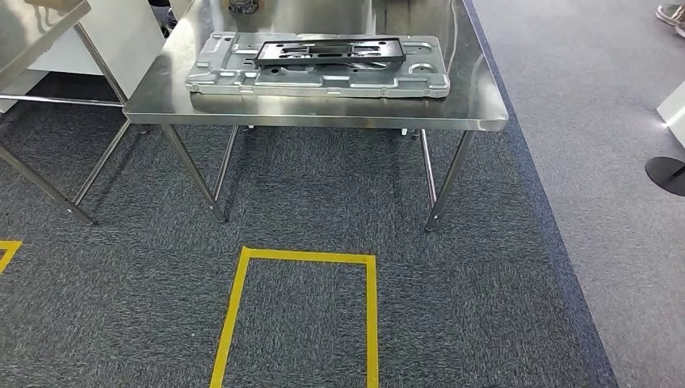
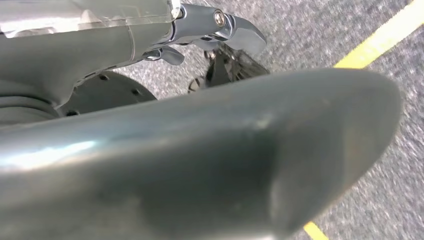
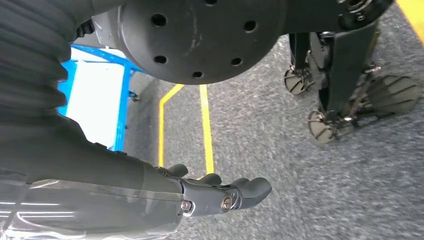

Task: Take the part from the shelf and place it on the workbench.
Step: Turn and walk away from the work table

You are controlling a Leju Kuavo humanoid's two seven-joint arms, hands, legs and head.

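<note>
A steel workbench (image 1: 478,107) stands ahead in the head view. On it lies a flat grey metal plate (image 1: 220,74) with a black frame-shaped part (image 1: 331,52) resting on top of it. My left hand (image 2: 200,150) hangs over the carpet in the left wrist view, its thick thumb close to the camera and its fingers (image 2: 235,31) stretched out with nothing in them. In the right wrist view my right hand (image 3: 215,195) hangs over the carpet too, fingers loosely extended and holding nothing.
A yellow tape rectangle (image 1: 307,257) marks the carpet in front of the workbench. A second steel table (image 1: 40,24) stands at the left. A black round base (image 1: 666,174) sits on lighter floor at the right. A blue-framed white structure (image 3: 97,100) stands off to my left.
</note>
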